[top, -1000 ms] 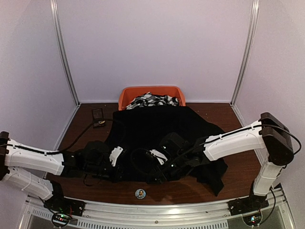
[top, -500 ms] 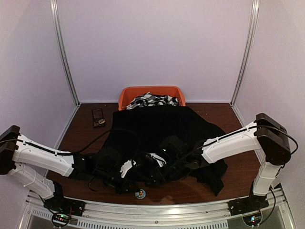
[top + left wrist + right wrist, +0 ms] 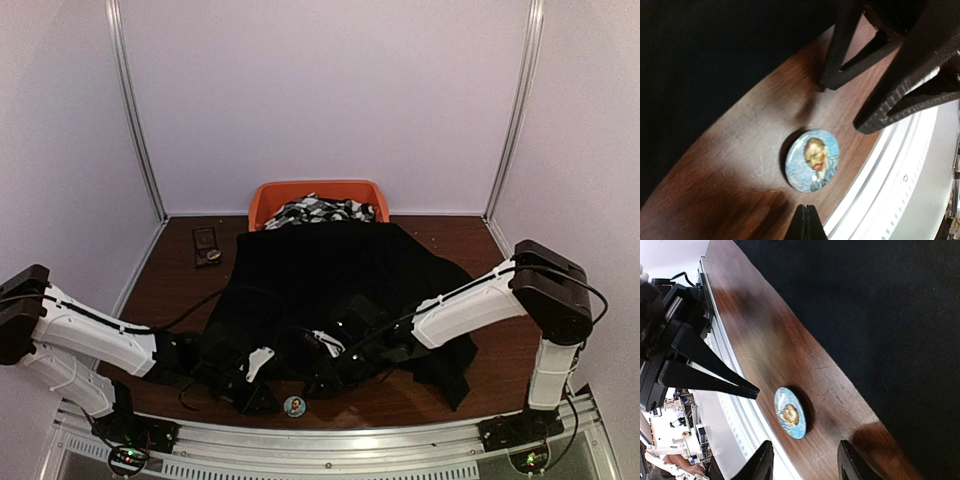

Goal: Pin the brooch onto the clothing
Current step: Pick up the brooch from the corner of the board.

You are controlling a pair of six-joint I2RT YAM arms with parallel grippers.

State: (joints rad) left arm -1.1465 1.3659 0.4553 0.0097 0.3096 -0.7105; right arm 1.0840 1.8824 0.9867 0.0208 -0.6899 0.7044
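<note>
Lower right gripper (image 3: 806, 450), jaws parted, astride brooch (image 3: 790, 412); pinch rim gently; hold closed left gripper (image 3: 805, 220) clear of shirt (image 3: 880, 315).

1. The surface (image 3: 740, 165) looks like dark reddish-brown wood, smooth and faintly scratched, with a soft sheen.
2. The brooch (image 3: 812, 160) has a glossy printed face that catches the light.
3. The clothing (image 3: 330, 265) is matt black cloth, softly creased.
4. The right end effector (image 3: 844, 106) is matt black, seemingly plastic, with one finger finely ridged along its edge.
5. The rail (image 3: 900, 165) at the surface's edge is smooth pale metal.
6. The bin (image 3: 262, 200) is orange plastic, slightly shiny.
</note>
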